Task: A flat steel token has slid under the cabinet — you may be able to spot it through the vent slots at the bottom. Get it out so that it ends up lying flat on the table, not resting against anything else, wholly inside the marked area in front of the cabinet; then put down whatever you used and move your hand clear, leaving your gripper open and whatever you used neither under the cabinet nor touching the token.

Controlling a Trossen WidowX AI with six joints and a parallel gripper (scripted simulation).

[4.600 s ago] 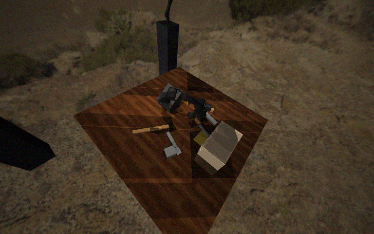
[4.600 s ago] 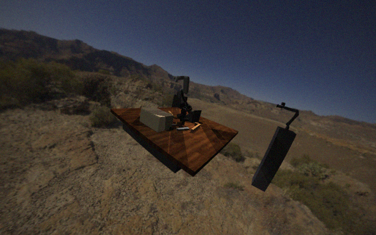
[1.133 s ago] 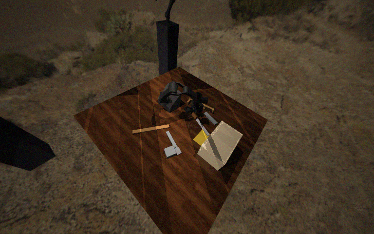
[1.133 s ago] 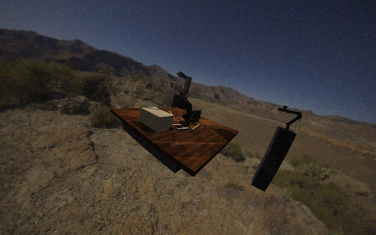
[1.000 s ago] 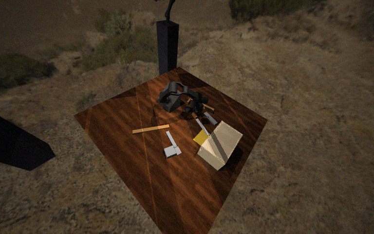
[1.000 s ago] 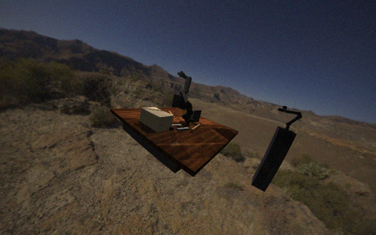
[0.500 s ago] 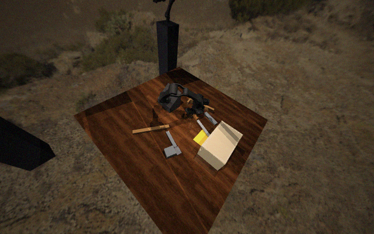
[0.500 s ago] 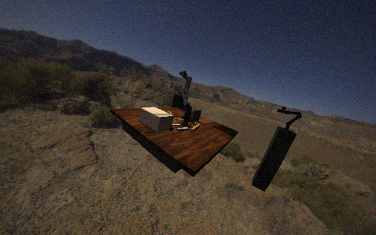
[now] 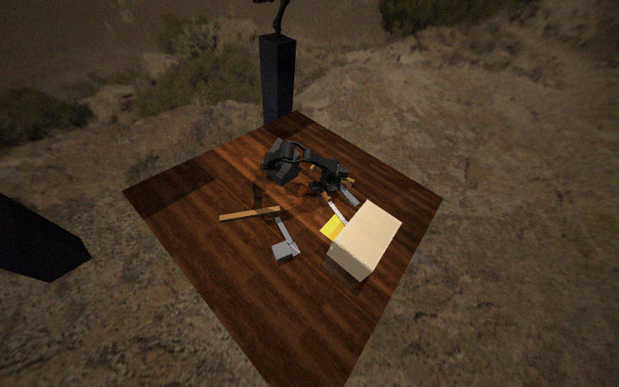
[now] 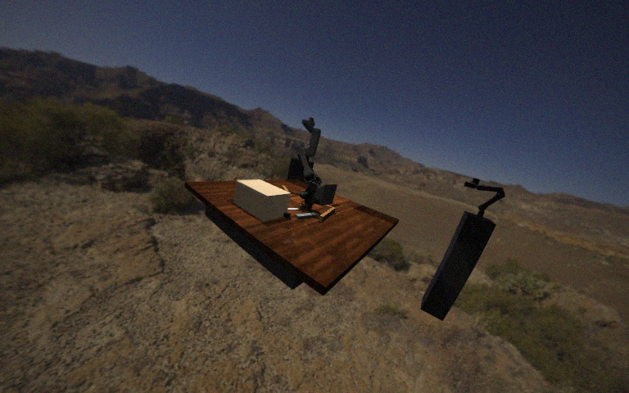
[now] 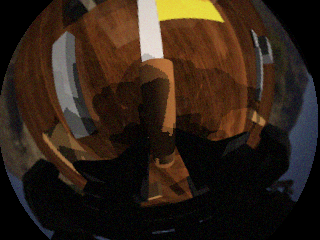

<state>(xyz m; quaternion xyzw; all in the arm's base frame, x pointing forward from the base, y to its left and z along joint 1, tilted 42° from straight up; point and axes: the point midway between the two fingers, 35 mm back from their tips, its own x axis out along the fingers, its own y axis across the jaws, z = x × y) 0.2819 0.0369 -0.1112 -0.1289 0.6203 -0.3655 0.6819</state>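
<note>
I count one cabinet [image 9: 365,237], a pale box right of centre in the top view, and one yellow marked area [image 9: 331,226] against its left side. Tools: one wooden stick [image 9: 249,214] left of centre, one grey scraper [image 9: 284,241] below it, one grey bar [image 9: 350,196] above the cabinet, and one white-bladed tool [image 9: 336,210] in my one gripper [image 9: 328,188]. Two dark pillars [image 9: 276,76] stand off the one table [image 9: 264,306].
</note>
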